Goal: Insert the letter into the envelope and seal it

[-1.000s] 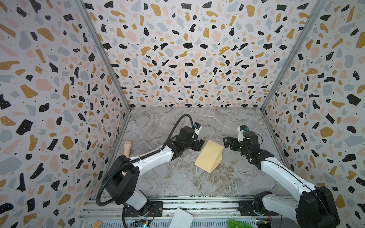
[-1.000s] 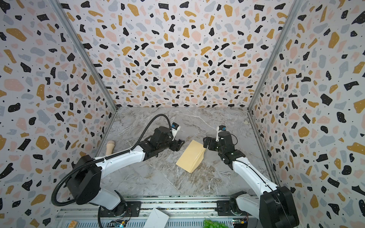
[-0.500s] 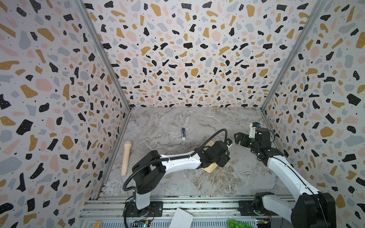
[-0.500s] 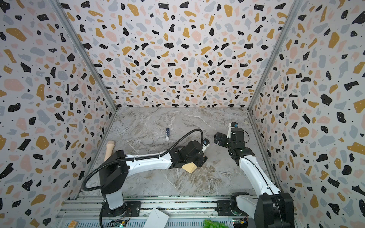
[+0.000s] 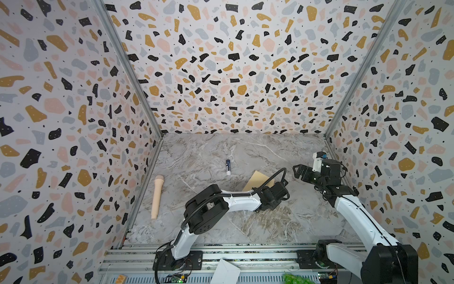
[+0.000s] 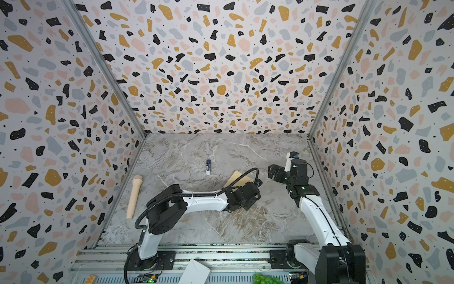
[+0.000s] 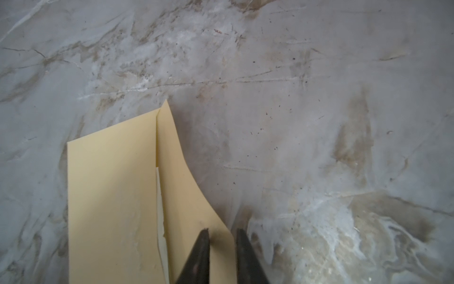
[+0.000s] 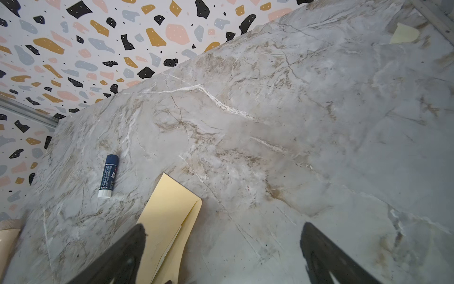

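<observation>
Left wrist view: the left gripper [image 7: 222, 233] is straddling the lifted edge of the flap [image 7: 179, 172], jaws nearly together; whether they are clamping it I cannot tell. The envelope [image 7: 110, 196] is lying on the marble table [image 7: 319, 98], a pale strip of the letter [image 7: 160, 209] showing at its mouth. The right gripper [image 8: 223, 227] is hovering nearby, spread wide and empty. A glue stick [image 5: 228, 167] is lying farther back.

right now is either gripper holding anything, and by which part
The left gripper is nearly closed around the open flap edge of the envelope; a firm pinch cannot be confirmed. The right gripper is open, holding nothing.
</observation>
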Robot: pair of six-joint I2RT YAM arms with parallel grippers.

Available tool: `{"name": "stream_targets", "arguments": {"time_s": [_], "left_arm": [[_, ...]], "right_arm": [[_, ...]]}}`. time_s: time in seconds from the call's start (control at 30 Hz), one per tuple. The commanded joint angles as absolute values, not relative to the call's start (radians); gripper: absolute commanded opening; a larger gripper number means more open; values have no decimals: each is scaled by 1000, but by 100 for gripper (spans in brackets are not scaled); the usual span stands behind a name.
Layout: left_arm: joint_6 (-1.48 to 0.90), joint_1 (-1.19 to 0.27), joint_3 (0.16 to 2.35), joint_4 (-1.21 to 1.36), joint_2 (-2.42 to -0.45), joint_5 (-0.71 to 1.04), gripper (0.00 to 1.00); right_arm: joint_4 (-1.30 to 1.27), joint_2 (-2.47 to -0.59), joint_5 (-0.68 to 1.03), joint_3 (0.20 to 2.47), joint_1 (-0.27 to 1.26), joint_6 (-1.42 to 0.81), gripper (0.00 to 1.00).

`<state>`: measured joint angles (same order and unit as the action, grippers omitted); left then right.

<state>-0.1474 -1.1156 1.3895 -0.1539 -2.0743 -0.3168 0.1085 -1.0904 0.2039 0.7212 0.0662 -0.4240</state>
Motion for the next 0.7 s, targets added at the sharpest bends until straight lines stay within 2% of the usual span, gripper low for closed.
{"name": "stream_targets", "arguments": {"time_s": [0.0,0.23,0.47,0.67], "left_arm": [[-111,-1120,1416,-130,-2075,-322,1],[55,-1120,1329,-59,-1970,-274,0],[366,-1120,1125,66,-1761,-216,0],[619,-1120,999,94,-1705,-181,0]], "right_arm": [[109,-1059,226,721,63,-417,99],[113,-1048,235,722,63,-411,99],[112,-1043,233,716,61,-403,99],[107,-1049,243,717,61,-402,99]]}}
